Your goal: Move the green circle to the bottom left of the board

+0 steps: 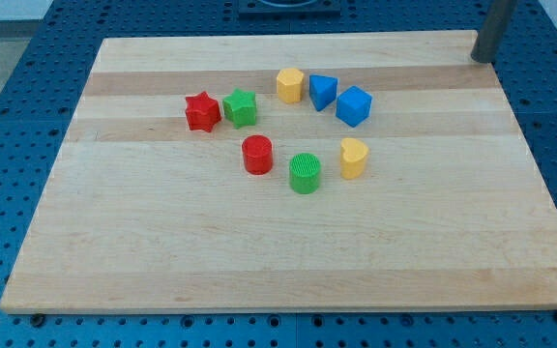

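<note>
We work over a pale wooden board lying on a blue perforated table; its lower half holds no blocks, which leaves an open lane toward the view's bottom left corner. Our rod enters at the view's top right, and my tip sits at the board's top right edge, well apart from every block; we carry no jaws, so there is nothing to open or close.

The blocks form a loose ring near the middle:

- blue cube
- blue triangular block
- yellow hexagon
- red star
- green star
- red cylinder
- yellow heart-like block

The green circle stands lowest in the ring, between the red cylinder and the yellow block, untouched. We judge we must come round to its upper right side to push it.
</note>
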Tool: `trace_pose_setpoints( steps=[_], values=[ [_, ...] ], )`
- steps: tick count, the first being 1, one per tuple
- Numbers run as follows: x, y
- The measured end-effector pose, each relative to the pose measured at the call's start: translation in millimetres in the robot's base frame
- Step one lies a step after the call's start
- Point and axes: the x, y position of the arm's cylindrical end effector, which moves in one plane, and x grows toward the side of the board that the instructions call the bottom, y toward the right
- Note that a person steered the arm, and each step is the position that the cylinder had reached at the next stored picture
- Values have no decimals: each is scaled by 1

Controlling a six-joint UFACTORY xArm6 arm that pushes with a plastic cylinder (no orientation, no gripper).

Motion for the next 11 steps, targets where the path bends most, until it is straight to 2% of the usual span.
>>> trace_pose_setpoints(
  steps=[4,6,11],
  values=[
    [165,-107],
    [216,-169],
    [195,-291]
  ],
)
